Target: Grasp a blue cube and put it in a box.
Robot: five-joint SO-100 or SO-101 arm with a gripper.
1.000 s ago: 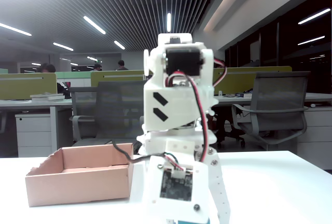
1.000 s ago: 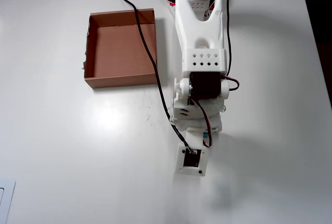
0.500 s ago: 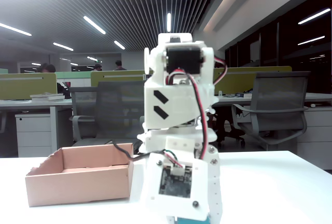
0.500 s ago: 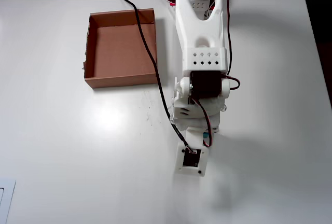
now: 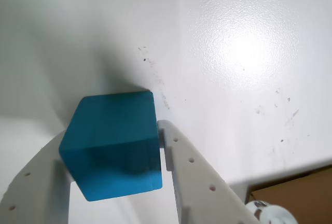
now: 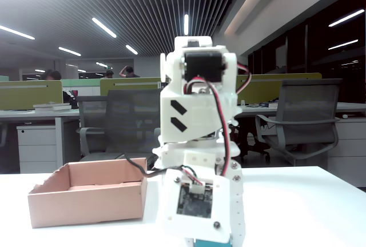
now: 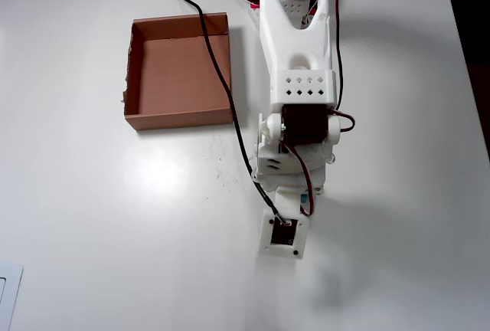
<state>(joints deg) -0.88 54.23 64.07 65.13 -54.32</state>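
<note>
The blue cube [image 5: 111, 143] sits between my gripper's [image 5: 111, 133] two white fingers, which press on its left and right faces. I cannot tell whether it rests on the white table or hangs just above it. In the fixed view only a turquoise sliver of the cube [image 6: 209, 242] shows under the wrist at the bottom edge. In the overhead view the cube is hidden beneath the wrist camera mount [image 7: 285, 233]. The tan cardboard box [image 7: 180, 120] stands empty at the back left, well apart from the gripper. It also shows in the fixed view [image 6: 86, 204] and as a brown corner in the wrist view [image 5: 298, 198].
A black cable [image 7: 222, 78] runs from the table's back edge across the box's right wall to the wrist. A pale flat object [image 7: 8, 293] lies at the table's front left corner. Office chairs and desks stand behind the table in the fixed view.
</note>
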